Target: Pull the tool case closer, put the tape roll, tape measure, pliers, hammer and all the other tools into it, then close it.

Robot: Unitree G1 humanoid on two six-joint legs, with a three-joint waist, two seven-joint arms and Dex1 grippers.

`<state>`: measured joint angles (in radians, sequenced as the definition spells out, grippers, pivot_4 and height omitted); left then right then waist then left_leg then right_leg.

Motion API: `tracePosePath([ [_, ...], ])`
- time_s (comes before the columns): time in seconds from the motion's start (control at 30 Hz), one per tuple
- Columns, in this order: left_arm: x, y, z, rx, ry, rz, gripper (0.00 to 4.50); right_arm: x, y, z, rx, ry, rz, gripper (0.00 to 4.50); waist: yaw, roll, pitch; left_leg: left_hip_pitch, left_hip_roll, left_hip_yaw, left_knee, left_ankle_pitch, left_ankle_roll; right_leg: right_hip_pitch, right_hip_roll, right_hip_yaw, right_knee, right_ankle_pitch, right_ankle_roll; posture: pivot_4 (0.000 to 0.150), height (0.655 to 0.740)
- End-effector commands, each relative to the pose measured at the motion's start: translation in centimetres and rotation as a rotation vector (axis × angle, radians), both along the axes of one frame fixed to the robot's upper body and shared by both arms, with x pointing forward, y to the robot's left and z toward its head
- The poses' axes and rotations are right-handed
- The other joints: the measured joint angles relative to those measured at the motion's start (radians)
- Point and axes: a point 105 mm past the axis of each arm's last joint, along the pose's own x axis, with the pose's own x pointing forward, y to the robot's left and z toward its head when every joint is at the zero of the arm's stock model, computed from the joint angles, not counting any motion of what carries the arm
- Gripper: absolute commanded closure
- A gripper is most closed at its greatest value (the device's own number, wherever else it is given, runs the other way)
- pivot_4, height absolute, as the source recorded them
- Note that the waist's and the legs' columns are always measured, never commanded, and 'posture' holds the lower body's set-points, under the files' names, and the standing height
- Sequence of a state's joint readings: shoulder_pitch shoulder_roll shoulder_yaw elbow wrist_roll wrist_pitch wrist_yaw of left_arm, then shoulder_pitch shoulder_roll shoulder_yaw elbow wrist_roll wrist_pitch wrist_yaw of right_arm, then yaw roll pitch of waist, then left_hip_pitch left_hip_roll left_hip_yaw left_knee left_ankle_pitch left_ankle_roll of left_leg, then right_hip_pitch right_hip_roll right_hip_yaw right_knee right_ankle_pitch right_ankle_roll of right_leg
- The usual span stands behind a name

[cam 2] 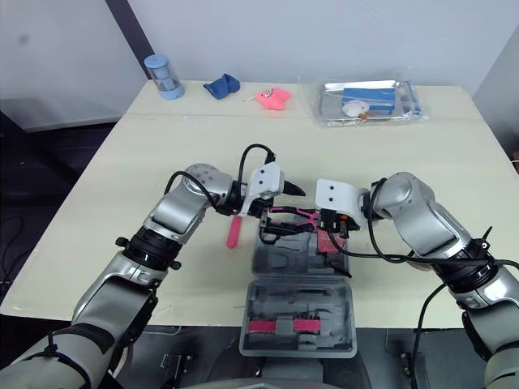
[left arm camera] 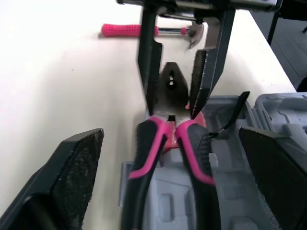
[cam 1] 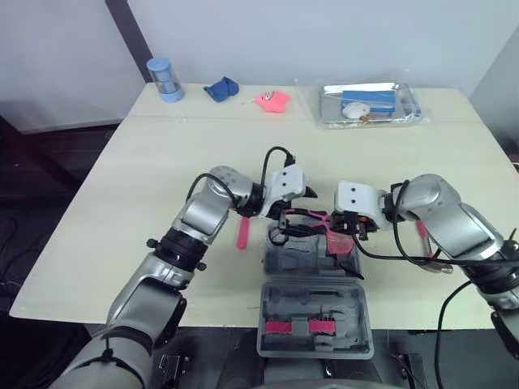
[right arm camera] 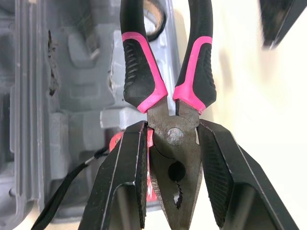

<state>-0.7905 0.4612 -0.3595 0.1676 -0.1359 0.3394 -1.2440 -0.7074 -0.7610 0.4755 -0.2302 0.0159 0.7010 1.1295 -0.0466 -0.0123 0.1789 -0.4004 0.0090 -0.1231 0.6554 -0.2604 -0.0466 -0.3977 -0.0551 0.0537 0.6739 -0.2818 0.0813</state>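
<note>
Pliers (left arm camera: 169, 88), steel-nosed with black-and-pink rubber handles, hang over the far edge of the open grey moulded-plastic tool case (cam 1: 300, 261) at the tabletop's (cam 1: 162, 162) near edge. Right end effector (right arm camera: 172, 127) clamps their metal head. Left end effector (left arm camera: 170, 139) gapes wide astride the handles. Pink-gripped hammer (left arm camera: 144, 30) lies nearby.
</note>
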Motion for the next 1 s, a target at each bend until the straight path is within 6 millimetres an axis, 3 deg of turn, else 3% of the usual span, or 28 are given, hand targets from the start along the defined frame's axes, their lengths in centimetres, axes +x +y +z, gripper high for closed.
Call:
tracePosePath([
  [0.03,-0.1,1.0,1.6,-0.042,-0.036,-0.006,0.02,-0.2,-0.1,1.5,0.012,-0.051,0.020,3.38,0.000,0.000,0.000,0.000,0.000,0.000,0.000,0.000,0.000,0.000,0.000,0.000,0.000,0.000,0.000,0.150,0.7400],
  [0.27,-1.7,5.3,1.8,-0.072,-0.003,-0.029,0.02,-1.0,-0.5,1.4,-0.005,-0.052,0.031,3.38,-0.015,0.000,0.000,0.000,0.000,0.000,0.000,0.000,0.000,-0.001,0.000,0.000,0.002,0.000,0.000,0.150,0.7400],
  [0.37,-3.6,8.4,1.8,-0.076,0.033,-0.049,0.02,-1.7,-0.8,1.4,-0.049,-0.053,0.048,3.38,-0.017,0.000,0.000,0.000,0.000,0.000,0.001,0.000,0.000,-0.001,0.000,0.000,0.003,0.000,0.000,0.150,0.7400],
  [0.53,-6.3,11.6,1.5,-0.077,0.070,-0.053,0.02,-3.0,-0.6,1.5,-0.111,-0.031,0.078,3.38,-0.024,0.002,0.001,0.001,0.001,0.001,0.000,-0.002,0.004,-0.001,0.000,0.000,0.004,0.000,-0.001,0.150,0.7400],
  [0.8,-8.4,15.1,1.1,-0.053,0.067,0.034,0.02,-3.8,1.5,0.8,-0.171,-0.010,0.098,3.38,-0.020,0.002,0.001,0.002,0.001,0.001,0.000,-0.003,0.004,-0.001,0.000,0.001,0.004,0.000,-0.001,0.150,0.7400],
  [1.0,-9.6,15.9,1.2,-0.042,0.067,0.032,0.02,-3.4,2.7,-0.1,-0.239,-0.011,0.098,3.38,-0.019,0.002,0.001,0.002,0.001,0.001,0.000,-0.003,0.004,-0.001,0.000,0.001,0.004,0.000,-0.001,0.150,0.7400],
])
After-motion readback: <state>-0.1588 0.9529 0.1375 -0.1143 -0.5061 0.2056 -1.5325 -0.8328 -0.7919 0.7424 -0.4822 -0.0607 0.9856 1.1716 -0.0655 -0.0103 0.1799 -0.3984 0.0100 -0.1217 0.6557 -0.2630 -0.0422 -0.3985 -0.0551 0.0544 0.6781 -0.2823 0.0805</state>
